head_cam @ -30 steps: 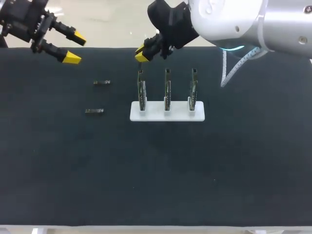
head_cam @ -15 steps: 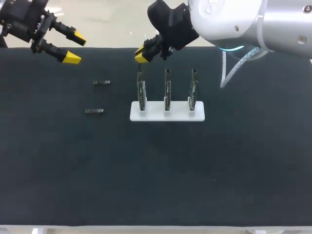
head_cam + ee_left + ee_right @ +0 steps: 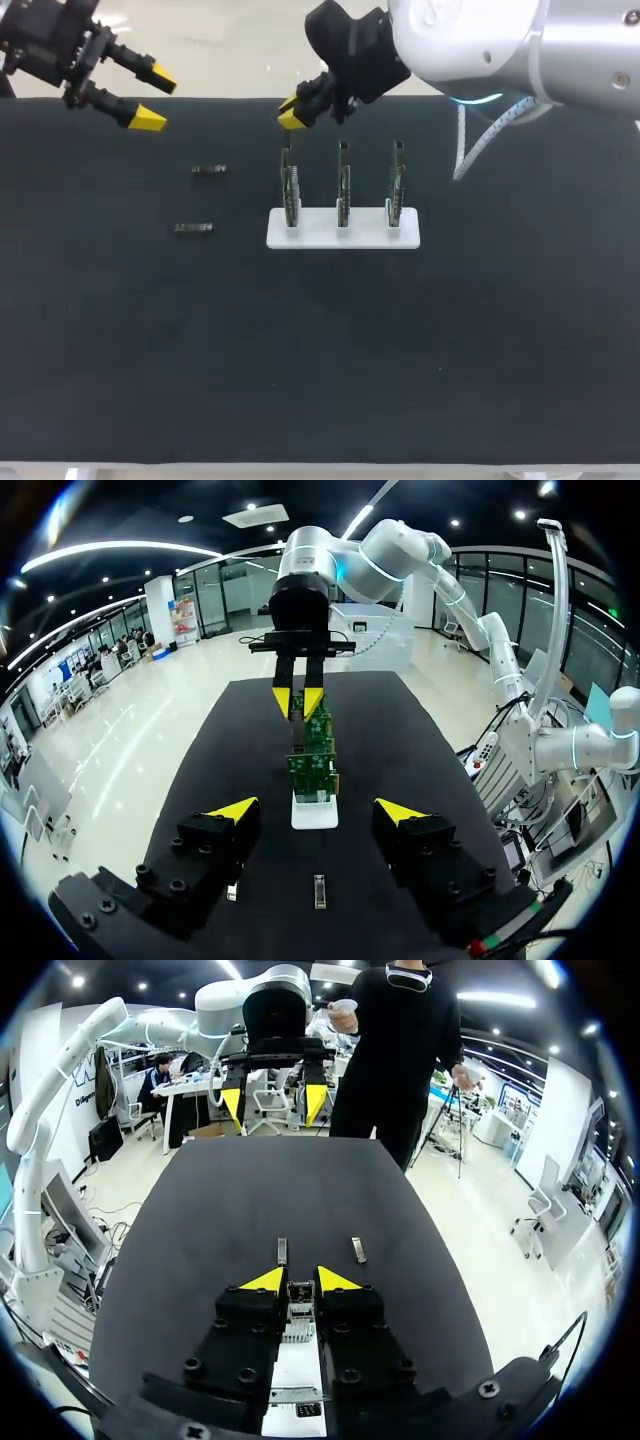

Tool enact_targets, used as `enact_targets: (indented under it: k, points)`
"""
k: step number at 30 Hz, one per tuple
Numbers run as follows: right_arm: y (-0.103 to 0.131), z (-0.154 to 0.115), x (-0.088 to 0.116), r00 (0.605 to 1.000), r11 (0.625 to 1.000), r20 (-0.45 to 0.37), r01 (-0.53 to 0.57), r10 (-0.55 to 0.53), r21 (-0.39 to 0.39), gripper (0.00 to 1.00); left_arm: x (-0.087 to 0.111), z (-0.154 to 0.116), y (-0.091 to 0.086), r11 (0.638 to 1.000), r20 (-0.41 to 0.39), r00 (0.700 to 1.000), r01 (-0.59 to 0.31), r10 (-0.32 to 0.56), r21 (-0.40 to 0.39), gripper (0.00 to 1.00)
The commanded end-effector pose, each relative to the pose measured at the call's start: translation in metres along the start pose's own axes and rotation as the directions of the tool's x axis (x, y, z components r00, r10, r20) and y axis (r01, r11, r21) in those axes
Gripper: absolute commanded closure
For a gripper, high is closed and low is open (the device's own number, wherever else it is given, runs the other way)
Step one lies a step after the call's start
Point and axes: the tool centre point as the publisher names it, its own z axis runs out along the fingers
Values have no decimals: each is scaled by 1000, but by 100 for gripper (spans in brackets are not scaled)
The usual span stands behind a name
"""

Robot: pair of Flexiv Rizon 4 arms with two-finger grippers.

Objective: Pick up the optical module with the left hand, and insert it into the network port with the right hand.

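Observation:
My right gripper (image 3: 291, 111) hangs over the leftmost of three upright circuit boards (image 3: 290, 186) on a white base (image 3: 343, 236). In the right wrist view its fingers (image 3: 300, 1280) are shut on a small optical module (image 3: 298, 1293), directly over the board's upper edge (image 3: 294, 1332). From the left wrist view the module (image 3: 298, 736) points down at that board. Two more optical modules (image 3: 208, 169) (image 3: 193, 228) lie flat on the black mat, left of the base. My left gripper (image 3: 152, 98) is raised at the table's far left corner, open and empty.
The other two boards (image 3: 343, 185) (image 3: 397, 185) stand to the right of the one under my right gripper. In the left wrist view the two loose modules (image 3: 319, 891) (image 3: 232, 890) lie between my left gripper (image 3: 316, 810) and the base (image 3: 314, 818).

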Motion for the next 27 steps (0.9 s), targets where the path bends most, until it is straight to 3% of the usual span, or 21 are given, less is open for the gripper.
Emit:
enact_targets:
  k: [1,27]
  points:
    - [0,-1,1,1000,1000,-4,-1,1,-3,100,0,0,0,1000,-3,1000,1,-1,-1,0]
    - [2,-1,3,1000,1000,-7,2,-2,-7,100,0,0,0,1000,-3,1000,1,-1,-1,0]
